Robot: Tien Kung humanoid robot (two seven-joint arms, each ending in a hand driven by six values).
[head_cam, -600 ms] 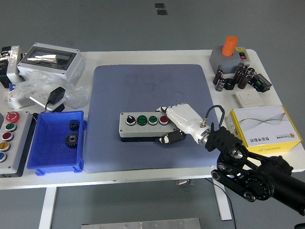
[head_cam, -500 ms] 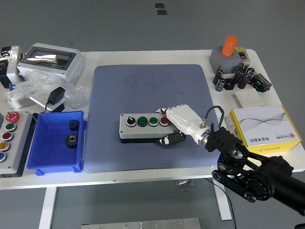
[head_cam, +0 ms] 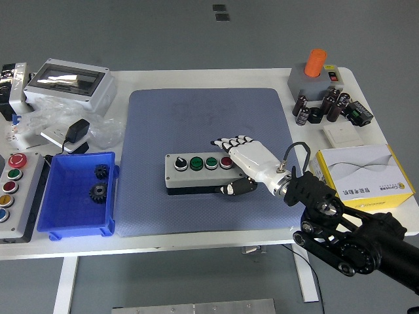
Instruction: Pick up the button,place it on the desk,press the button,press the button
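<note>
Hand over the red button

Button box, a grey four-button panel with a black base [head_cam: 198, 174], lies flat on the blue textured mat [head_cam: 209, 157] in the middle of the white counter [head_cam: 196, 77]. Along its top face run a black-and-white selector knob, two green buttons and one red button [head_cam: 226, 162] at the right end. The robot's white right hand [head_cam: 243, 157] comes in from the lower right on a black arm and sits at that right end: fingers stretched forward and slightly fanned just above the red button, thumb tucked low against the box's front edge. Nothing is gripped; whether a fingertip actually touches the red cap is too close to call. Off to the left, a blue plastic bin [head_cam: 62, 212] holds two dark gears [head_cam: 98, 191]. At right stands a white and yellow cardboard box [head_cam: 363, 173].
</note>
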